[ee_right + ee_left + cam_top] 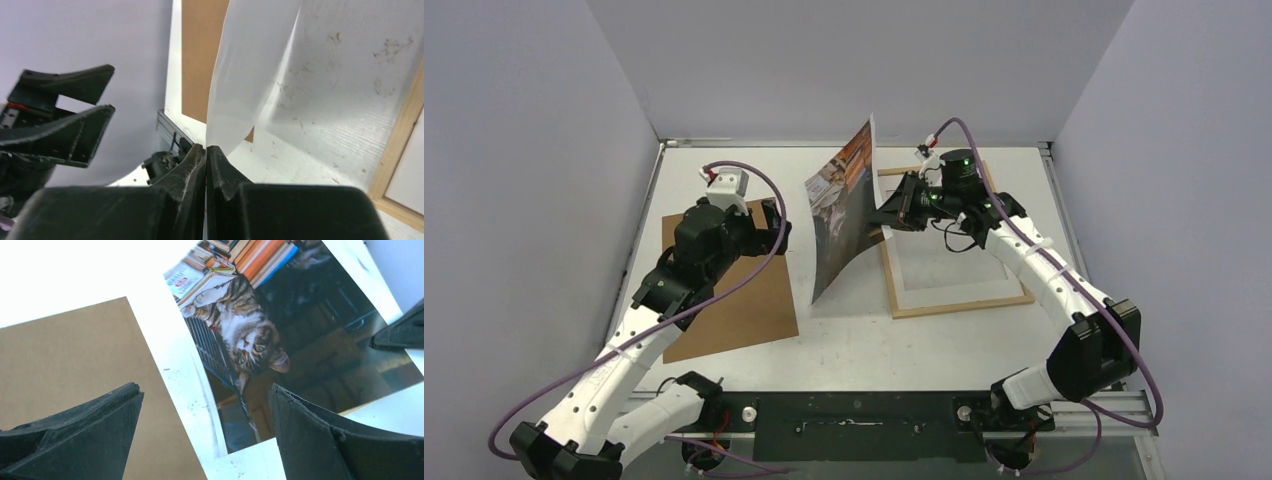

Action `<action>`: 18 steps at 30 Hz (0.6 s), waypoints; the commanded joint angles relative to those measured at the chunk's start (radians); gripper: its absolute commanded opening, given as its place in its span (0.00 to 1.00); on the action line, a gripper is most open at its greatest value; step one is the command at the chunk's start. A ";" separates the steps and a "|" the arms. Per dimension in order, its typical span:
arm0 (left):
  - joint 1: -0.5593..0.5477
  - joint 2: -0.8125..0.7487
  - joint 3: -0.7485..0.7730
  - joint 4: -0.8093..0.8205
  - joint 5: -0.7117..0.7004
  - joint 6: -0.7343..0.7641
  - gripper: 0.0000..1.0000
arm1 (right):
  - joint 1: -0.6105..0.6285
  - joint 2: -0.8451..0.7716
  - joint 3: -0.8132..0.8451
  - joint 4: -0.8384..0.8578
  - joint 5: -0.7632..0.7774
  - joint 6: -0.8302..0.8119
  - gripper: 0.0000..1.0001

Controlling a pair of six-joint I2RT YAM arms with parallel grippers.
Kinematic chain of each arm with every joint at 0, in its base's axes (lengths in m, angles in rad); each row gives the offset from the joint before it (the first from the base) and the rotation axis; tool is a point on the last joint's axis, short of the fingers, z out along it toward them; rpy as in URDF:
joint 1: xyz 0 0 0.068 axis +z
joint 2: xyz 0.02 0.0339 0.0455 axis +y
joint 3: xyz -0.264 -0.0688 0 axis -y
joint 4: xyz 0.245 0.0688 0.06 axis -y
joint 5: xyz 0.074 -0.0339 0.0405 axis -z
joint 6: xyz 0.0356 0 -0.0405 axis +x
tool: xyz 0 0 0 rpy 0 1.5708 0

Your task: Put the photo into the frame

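The photo (839,215), a cat on stacked books, hangs nearly upright in the air over the middle of the table, slightly bowed. My right gripper (887,215) is shut on its right edge; in the right wrist view the jaws (206,148) pinch the photo's white back (250,75). My left gripper (776,222) hangs open just left of the photo, apart from it; its wrist view shows the printed side of the photo (280,325) beyond the spread jaws (202,388). The light-wood frame (964,305) lies flat at the right, behind the photo.
A brown backing board (734,310) lies flat under the left arm. A white mat (954,290) rests inside the frame. Grey walls close in the table at the back and both sides. A metal rail (854,410) runs along the near edge.
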 commanded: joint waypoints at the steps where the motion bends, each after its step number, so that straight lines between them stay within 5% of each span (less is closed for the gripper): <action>1: -0.001 -0.002 0.037 0.110 0.075 0.135 0.97 | -0.039 -0.019 0.072 0.055 0.006 0.122 0.00; 18: -0.005 0.117 0.078 0.491 0.567 0.291 0.94 | -0.232 -0.038 0.127 0.112 0.054 0.437 0.00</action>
